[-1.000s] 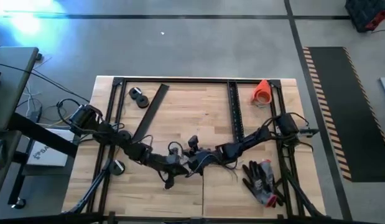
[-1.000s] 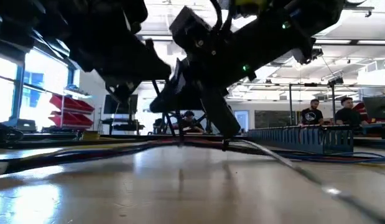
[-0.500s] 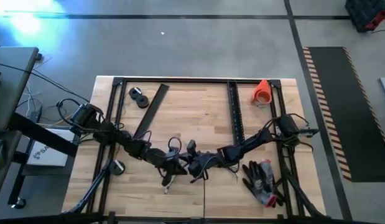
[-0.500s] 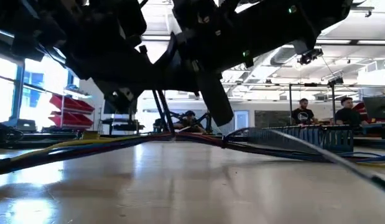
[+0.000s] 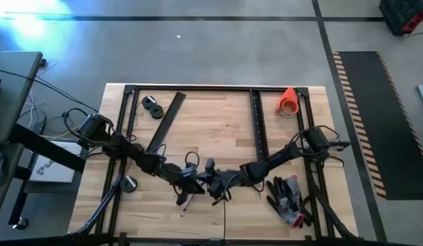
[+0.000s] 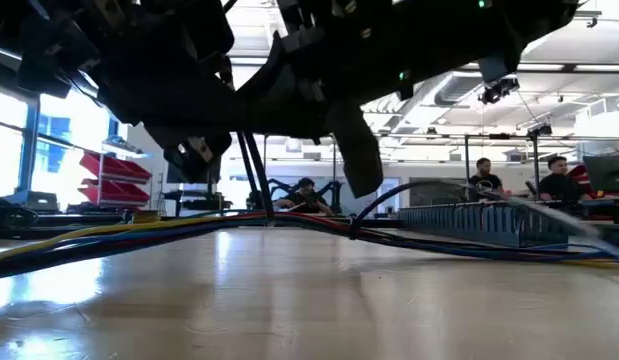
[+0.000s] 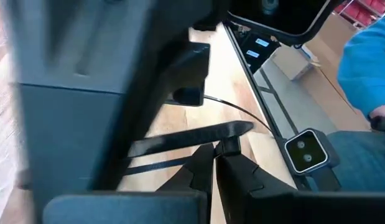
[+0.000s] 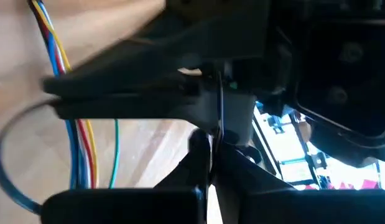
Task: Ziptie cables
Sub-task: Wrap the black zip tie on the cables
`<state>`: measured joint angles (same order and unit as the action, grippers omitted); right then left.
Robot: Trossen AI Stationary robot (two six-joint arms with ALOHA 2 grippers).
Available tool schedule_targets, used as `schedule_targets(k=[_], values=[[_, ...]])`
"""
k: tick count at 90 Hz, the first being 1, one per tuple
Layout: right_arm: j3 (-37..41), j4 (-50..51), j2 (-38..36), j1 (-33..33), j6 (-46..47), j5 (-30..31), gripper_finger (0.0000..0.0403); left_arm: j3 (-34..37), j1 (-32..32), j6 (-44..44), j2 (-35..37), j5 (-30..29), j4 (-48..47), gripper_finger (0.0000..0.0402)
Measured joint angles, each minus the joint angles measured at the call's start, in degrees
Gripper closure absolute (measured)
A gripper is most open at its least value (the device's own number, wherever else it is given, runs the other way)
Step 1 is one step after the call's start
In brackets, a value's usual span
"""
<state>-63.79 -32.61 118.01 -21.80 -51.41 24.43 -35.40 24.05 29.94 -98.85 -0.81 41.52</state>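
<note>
The cables [image 6: 119, 235] are a bunch of thin yellow, blue and red wires lying across the table, raised a little in the middle [image 6: 289, 218] under both grippers. The right wrist view shows them again [image 8: 55, 68]. A black zip tie [image 7: 192, 138] lies level in front of my left gripper [image 7: 214, 158], which is shut on it. My left gripper [image 5: 195, 182] and right gripper [image 5: 212, 184] meet near the table's front middle. My right gripper [image 8: 211, 146] is shut on a thin black strand [image 8: 221, 106]. My left gripper pinches the zip tie between its two fingertips, beside its thicker end [image 7: 228, 132]. The fingers lie across the strap, which runs level, clear of the wood. My right gripper pinches a thin black strand [image 8: 220, 127] that runs straight out from between its fingertips; which thing the strand belongs to does not show.
Two flat black strips, one plain and one slotted, lie on the table's far half. Black rolls [image 5: 153, 107] sit at the far left, an orange piece [image 5: 288, 100] at the far right, dark gloves [image 5: 288, 195] at the near right. People [image 6: 486, 180] stand in the room beyond.
Both grippers have gone a little toward the table's near edge, staying close together. In the low view the middle of the cable bunch has come up off the table, and the loose tail of a zip tie on the bunch at the right has swung up from the wood.
</note>
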Motion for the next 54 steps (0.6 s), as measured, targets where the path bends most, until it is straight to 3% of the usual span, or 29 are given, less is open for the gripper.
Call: schedule_targets(k=[22, 54], values=[[0.0, 0.7, 0.6, 0.0, 5.4, 2.4, 0.0403, 0.0, -0.1, 0.0, 0.0, 0.6, 1.3, 0.0402], [0.0, 0.6, 0.6, -0.4, 4.7, 4.1, 0.0403, 0.0, -0.1, 0.0, 0.0, 0.3, 1.3, 0.0402]])
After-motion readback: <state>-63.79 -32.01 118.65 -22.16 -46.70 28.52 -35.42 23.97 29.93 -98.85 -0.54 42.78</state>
